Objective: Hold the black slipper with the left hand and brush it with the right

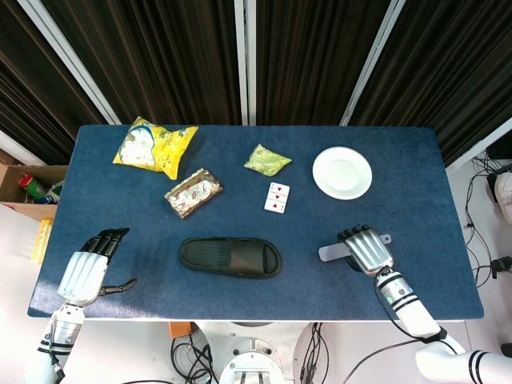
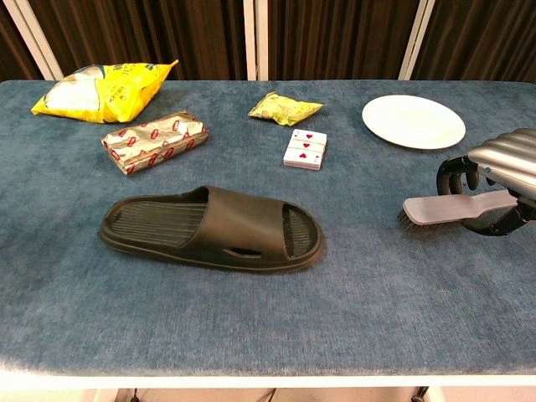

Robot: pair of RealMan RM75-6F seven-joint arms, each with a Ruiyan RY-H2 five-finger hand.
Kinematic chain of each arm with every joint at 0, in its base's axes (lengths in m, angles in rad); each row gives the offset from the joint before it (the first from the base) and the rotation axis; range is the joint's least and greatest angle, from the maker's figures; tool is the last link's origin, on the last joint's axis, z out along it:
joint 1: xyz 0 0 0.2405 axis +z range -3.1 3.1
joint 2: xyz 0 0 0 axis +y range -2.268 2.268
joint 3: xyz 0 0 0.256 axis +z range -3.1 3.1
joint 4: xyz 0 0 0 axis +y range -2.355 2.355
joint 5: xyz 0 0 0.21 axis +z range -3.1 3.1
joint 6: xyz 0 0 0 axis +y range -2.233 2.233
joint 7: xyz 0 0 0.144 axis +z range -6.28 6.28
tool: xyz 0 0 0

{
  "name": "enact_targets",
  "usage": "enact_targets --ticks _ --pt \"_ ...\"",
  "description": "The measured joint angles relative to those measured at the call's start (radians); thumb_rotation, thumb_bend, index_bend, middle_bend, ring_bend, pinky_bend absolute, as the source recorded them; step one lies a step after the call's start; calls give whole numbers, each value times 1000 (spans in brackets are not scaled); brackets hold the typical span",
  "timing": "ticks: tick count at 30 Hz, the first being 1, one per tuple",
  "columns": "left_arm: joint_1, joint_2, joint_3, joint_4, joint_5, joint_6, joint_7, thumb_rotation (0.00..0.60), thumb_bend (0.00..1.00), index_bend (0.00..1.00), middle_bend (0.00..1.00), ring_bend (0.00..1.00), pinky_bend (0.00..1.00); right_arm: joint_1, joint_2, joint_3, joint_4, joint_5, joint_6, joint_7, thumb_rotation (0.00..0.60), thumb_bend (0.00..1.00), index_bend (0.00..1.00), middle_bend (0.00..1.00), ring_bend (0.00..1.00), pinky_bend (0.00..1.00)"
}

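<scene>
The black slipper (image 1: 230, 257) (image 2: 213, 228) lies flat near the table's front middle, toe end pointing right. Nothing touches it. My left hand (image 1: 86, 272) hovers at the front left corner, well left of the slipper, fingers straight and apart, holding nothing; the chest view does not show it. My right hand (image 1: 366, 250) (image 2: 502, 180) is right of the slipper with its fingers curled over the handle of the grey brush (image 1: 330, 252) (image 2: 440, 208). The brush head sticks out to the left, bristles down, close to the cloth.
A yellow snack bag (image 1: 154, 146), a silver-red packet (image 1: 193, 192), a green packet (image 1: 267, 160), a pack of playing cards (image 1: 277, 198) and a white plate (image 1: 342, 172) lie along the back half. A cardboard box (image 1: 28, 188) stands off the left edge.
</scene>
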Motion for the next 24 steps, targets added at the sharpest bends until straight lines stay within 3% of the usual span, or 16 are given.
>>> enact_targets --ticks 5,11,16,20,24 --pt "-1 -1 4 1 -1 -6 -5 460 0 119 167 146 285 -1 -12 1 14 -6 10 10 600 485 827 605 531 621" --pt "-3 5 18 2 10 -19 -15 484 15 120 170 146 288 -3 -14 5 19 -35 40 41 600 540 899 663 588 689" --pt "-11 4 29 17 33 -30 3 591 237 186 232 191 323 1 8 20 -16 -46 55 60 600 544 907 669 593 696" --pt "-28 0 36 20 37 -69 14 600 466 230 273 223 347 18 31 45 -72 -54 61 57 600 534 910 675 599 697" --pt "-56 -8 39 18 33 -129 17 600 560 258 302 246 363 44 52 73 -143 -58 56 32 600 537 921 686 610 705"
